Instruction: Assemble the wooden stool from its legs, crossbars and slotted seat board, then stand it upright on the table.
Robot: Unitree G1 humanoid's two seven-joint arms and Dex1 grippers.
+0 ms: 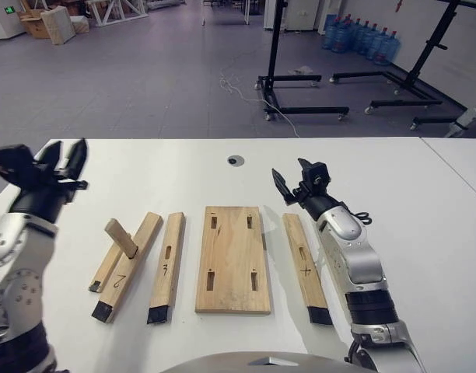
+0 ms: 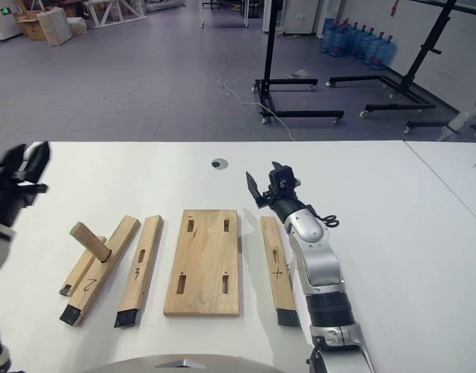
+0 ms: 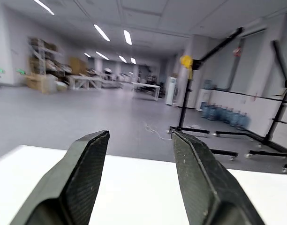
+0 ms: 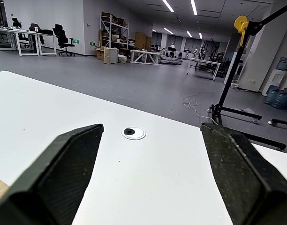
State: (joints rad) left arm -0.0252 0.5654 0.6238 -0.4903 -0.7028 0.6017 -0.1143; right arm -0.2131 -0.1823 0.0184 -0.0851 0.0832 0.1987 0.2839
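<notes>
Left jaws part open and right jaws wide apart, empty, crossbar (image 1: 103, 273) partly hidden by leftmost leg (image 1: 129, 268)

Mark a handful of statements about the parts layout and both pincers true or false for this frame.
1. The seat board lies flat on the table with no legs fitted. True.
2. The right pincer is shut on a leg. False: it is open and empty, near the far end of the cross-marked leg.
3. A short bar sticks up from a leg left of the board. True.
4. The left pincer holds a crossbar. False: it is open and empty.
5. Two legs lie right of the board. False: only the cross-marked leg lies there.
</notes>
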